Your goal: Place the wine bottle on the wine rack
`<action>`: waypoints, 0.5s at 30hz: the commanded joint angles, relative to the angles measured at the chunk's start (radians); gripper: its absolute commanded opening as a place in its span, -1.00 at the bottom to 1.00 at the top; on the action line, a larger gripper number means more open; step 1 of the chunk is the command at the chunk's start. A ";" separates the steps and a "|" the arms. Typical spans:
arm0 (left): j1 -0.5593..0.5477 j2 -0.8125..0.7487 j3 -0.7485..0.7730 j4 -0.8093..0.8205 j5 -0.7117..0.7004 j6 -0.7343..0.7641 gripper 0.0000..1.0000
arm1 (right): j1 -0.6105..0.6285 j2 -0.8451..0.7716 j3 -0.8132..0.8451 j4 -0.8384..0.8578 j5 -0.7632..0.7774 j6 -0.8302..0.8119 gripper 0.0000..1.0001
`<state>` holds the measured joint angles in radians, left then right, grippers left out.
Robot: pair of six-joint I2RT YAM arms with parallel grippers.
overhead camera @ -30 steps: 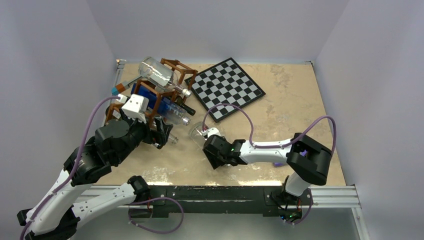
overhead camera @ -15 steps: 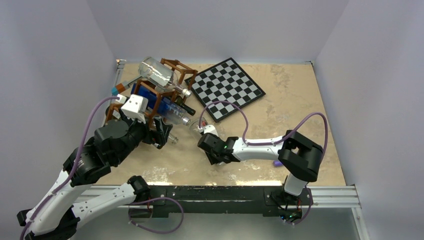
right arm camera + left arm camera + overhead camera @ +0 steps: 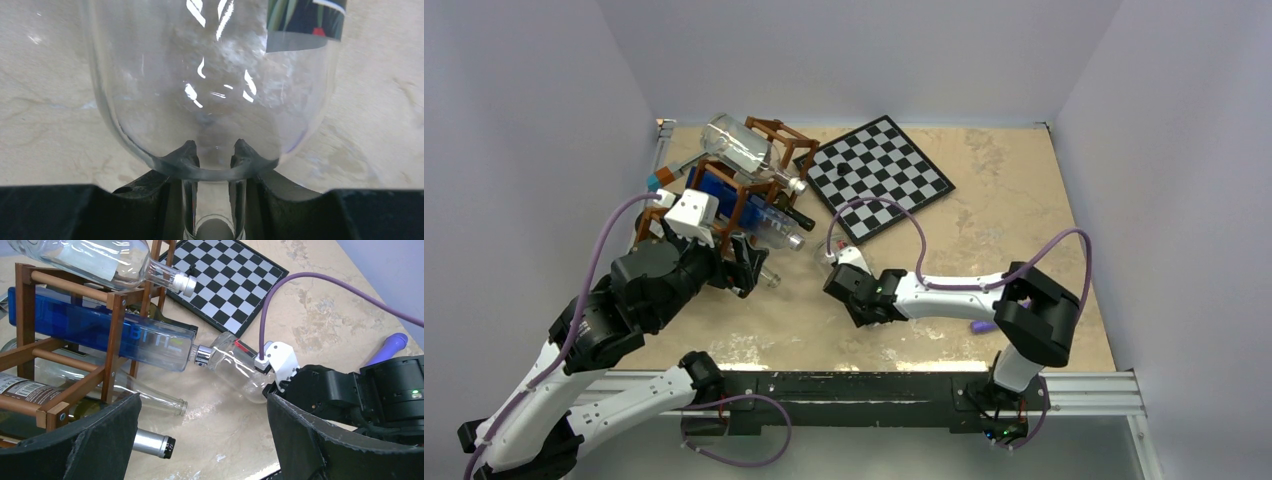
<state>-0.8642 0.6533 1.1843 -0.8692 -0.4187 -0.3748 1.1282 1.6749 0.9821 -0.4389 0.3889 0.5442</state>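
Wine bottle (image 3: 822,258), clear glass with a dark label, lies low over the table (image 3: 1024,200) near its middle. In the overhead view we see it at about 4 o'clock from the wine rack (image 3: 746,190) and at 7 o'clock from the checkerboard (image 3: 876,175). It is outside the rack, in none of its cells. We cannot tell whether it rests on the table or is lifted slightly.

In the left wrist view its base points toward the silver cap of a blue bottle (image 3: 100,335) that lies in the rack, very near it, and its neck runs away at 4 o'clock into the right gripper (image 3: 214,152).

That gripper has closed on the neck. In its own camera we see one finger on each side of the thin neck, with the fingertips (image 3: 187,152) up against the bottle's shoulder.

Our left gripper (image 3: 750,266) stands spread wide and holds nothing, at the rack's 5 o'clock corner, with both black pads framing the scene in its camera.
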 commanded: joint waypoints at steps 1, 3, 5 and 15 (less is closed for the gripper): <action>0.002 -0.008 0.015 0.028 -0.005 0.006 0.98 | -0.010 -0.114 0.135 -0.111 0.152 -0.012 -1.00; 0.002 -0.011 0.015 0.025 -0.009 0.007 0.99 | -0.010 -0.127 0.178 -0.144 0.166 -0.023 -1.00; 0.002 -0.014 0.015 0.023 -0.011 0.008 0.98 | -0.010 -0.144 0.211 -0.162 0.176 -0.035 -1.00; 0.002 -0.027 0.036 0.017 -0.025 0.020 0.98 | -0.011 -0.222 0.333 -0.233 0.226 -0.082 -1.00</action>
<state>-0.8642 0.6365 1.1854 -0.8700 -0.4267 -0.3740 1.1183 1.5623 1.1999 -0.7517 0.4606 0.4793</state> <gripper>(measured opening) 0.992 0.393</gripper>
